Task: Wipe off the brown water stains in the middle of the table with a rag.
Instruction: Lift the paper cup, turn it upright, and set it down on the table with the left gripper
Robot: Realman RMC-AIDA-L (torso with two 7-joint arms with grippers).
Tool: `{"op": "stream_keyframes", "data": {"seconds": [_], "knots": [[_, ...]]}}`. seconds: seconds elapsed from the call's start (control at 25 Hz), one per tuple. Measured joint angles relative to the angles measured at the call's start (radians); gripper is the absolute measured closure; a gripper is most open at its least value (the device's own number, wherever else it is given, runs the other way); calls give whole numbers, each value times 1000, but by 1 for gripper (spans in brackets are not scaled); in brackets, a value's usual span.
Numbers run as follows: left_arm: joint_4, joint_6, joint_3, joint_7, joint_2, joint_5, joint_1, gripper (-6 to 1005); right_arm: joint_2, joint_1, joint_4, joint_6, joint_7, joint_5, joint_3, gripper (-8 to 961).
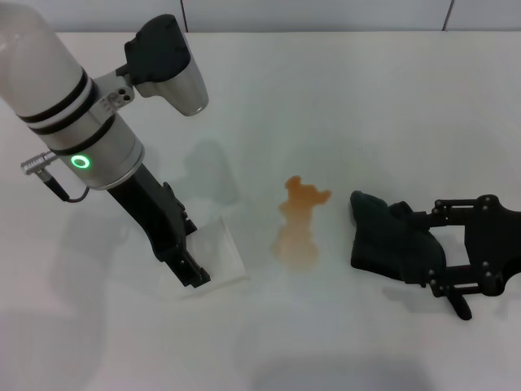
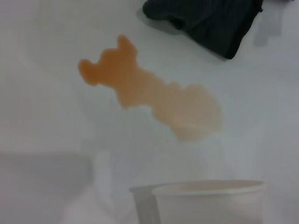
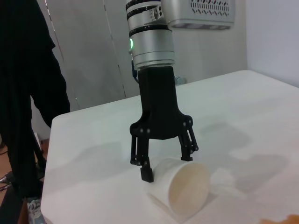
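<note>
- White table fills the head view; grey wall panels run along its far edge.
- Right arm is cut off at the table's right edge.
- Stain, mid-table, is thin orange-brown, darker at its far end.
- Right gripper is clamped on the dark rag, just right of the stain.
- Left gripper, fingers apart, straddles a tipped clear cup.

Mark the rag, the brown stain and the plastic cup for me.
rag (image 1: 389,240), head view, middle of the dark cloth lump at the right gripper (image 1: 423,252).
brown water stains (image 1: 299,224), head view, centre of the orange-brown patch.
clear plastic cup (image 3: 187,186), right wrist view, open mouth of the tipped cup.
</note>
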Motion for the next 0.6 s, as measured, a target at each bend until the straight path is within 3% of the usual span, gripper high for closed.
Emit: {"op": "stream_keyframes", "data": {"seconds": [0.24, 0.6], "knots": [[0, -2, 2, 1, 0, -1, -2, 124, 0, -1, -2, -1, 0, 0, -1, 232], [1, -13, 13, -1, 0, -3, -3, 206, 0, -2, -6, 0, 3, 0, -1, 232]]}}
